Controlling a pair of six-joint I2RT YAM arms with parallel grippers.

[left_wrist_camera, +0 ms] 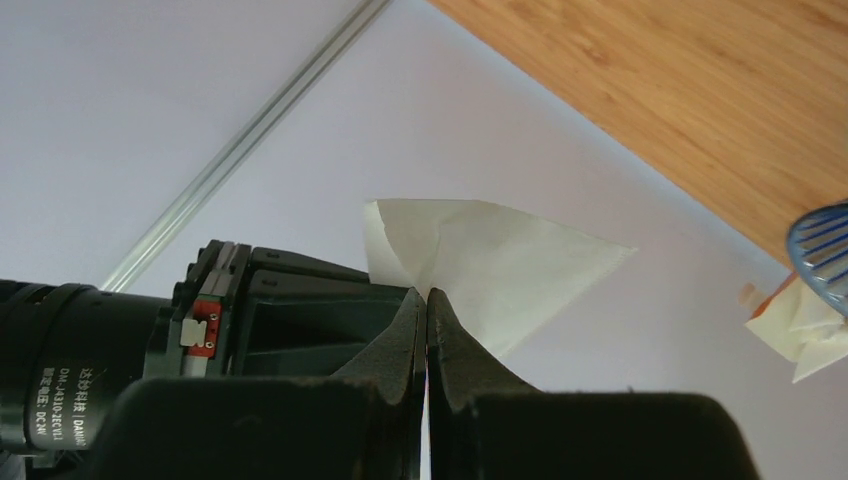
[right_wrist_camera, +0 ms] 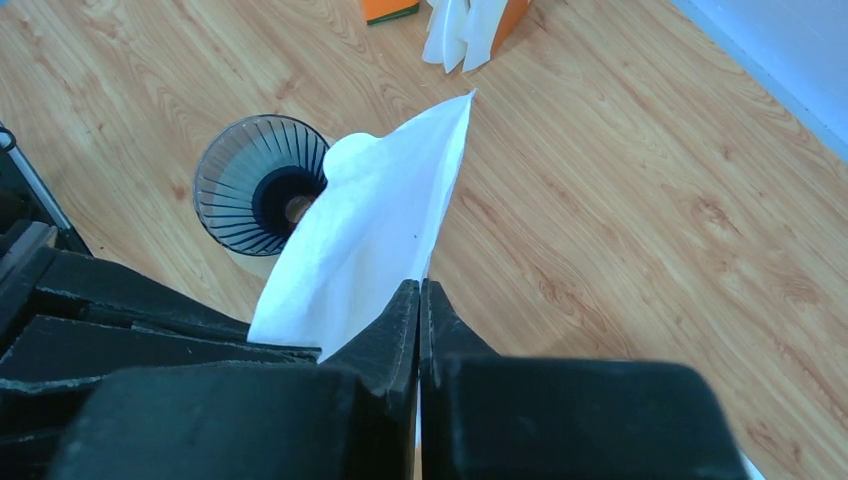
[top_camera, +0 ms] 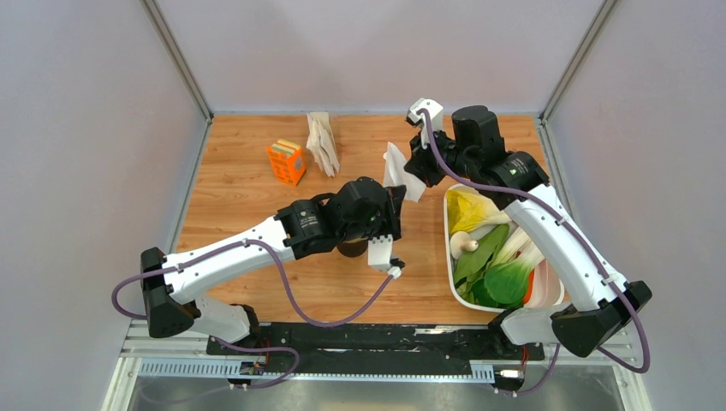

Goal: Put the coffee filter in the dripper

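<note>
Jaws of the right gripper (right_wrist_camera: 420, 292) and left gripper (left_wrist_camera: 427, 297) both clench the coffee filter (right_wrist_camera: 370, 230), aloft over the middle of the tabletop (right_wrist_camera: 620, 200) near the dripper (right_wrist_camera: 262, 198), and such light, limp, easily torn paper seems best pinched at its edges.

Probable dripper (left_wrist_camera: 822, 245) cropped by frame edge.

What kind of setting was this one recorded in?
Probably a lab robot test cell, not a real kitchen: plain grey partition walls on aluminium posts, a wooden tabletop, and a tray of vegetables as props.
</note>
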